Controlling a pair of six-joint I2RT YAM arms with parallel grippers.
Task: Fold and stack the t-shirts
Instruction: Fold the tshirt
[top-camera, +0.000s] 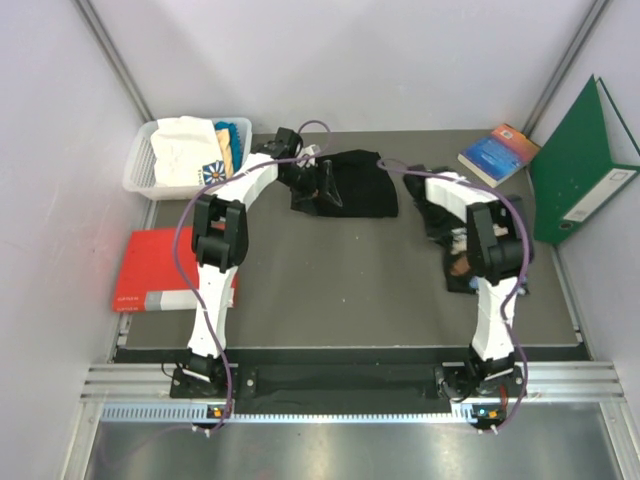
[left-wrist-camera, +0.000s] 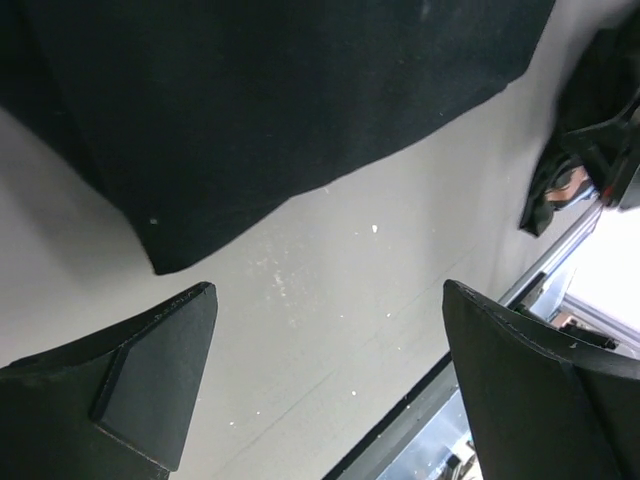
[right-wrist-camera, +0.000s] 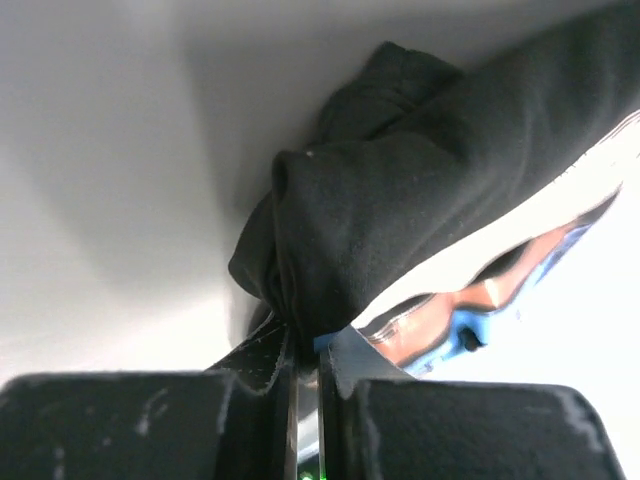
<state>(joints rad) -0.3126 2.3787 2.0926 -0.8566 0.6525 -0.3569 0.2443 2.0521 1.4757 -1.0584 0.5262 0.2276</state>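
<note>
- Black t-shirt (top-camera: 350, 185) lies rumpled at the far middle of the table (top-camera: 330, 290), its long axis running left to right between the two arms.
- Left gripper (left-wrist-camera: 328, 300) hovers wide open and empty. The shirt's edge sits just beyond its fingertips, so the left arm is the nearer one for that edge.
- Right gripper (right-wrist-camera: 305, 365) is pinched tight on a fold of the black bundle (right-wrist-camera: 400, 210), beside its colourful print (right-wrist-camera: 470, 320). That bundle lies apart from the middle shirt.
- Pale shirts (top-camera: 185, 148) sit in the basket (top-camera: 135, 172) at far left.

Red book (top-camera: 160, 268); green binder (top-camera: 580, 165); white basket (top-camera: 139, 162)
</note>
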